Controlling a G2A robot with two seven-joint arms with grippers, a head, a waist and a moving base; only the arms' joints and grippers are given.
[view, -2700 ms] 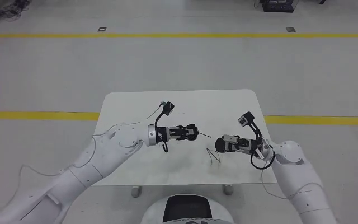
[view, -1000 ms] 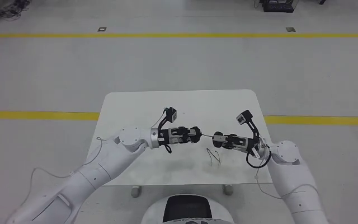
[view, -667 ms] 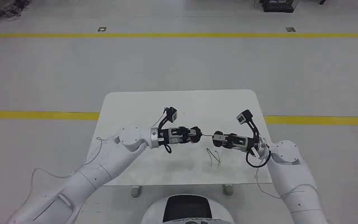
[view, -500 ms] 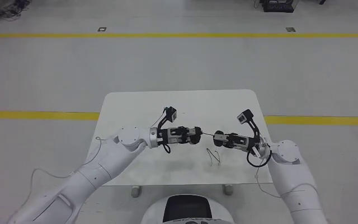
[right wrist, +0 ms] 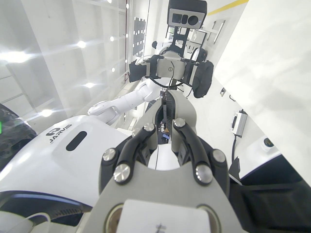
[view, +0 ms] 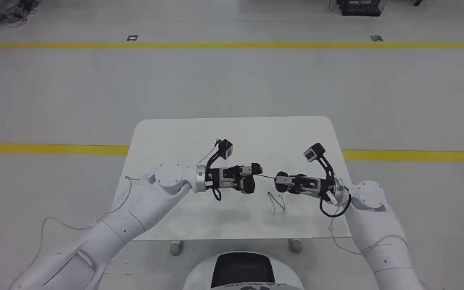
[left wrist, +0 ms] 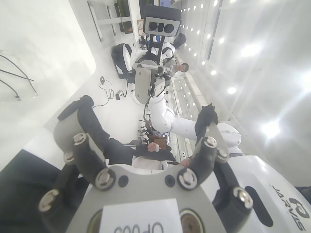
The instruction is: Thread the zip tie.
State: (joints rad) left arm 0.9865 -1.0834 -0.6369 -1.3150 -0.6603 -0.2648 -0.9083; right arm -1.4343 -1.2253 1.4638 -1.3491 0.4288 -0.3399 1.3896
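A thin black zip tie (view: pixel 264 176) hangs in the air above the white table (view: pixel 181 138), spanning the gap between my two grippers. My right gripper (view: pixel 278 179) is shut on one end of it. In the right wrist view its fingers (right wrist: pixel 170 103) are pressed together and the zip tie (right wrist: pixel 171 78) runs straight out toward the other hand. My left gripper (view: pixel 251 178) faces it, open. Its fingers (left wrist: pixel 77 112) are spread wide with nothing pinched between them. The tie's free end lies between those spread fingers.
Several loose black zip ties (view: pixel 275 203) lie on the table just below the grippers, near the front edge, and also show as zip ties (left wrist: pixel 14 73) in the left wrist view. The table's far half lies behind both arms.
My left gripper has opened and let go of the zip tie it held; the right gripper moved in earlier and now holds the tie. Both arms stay close together.
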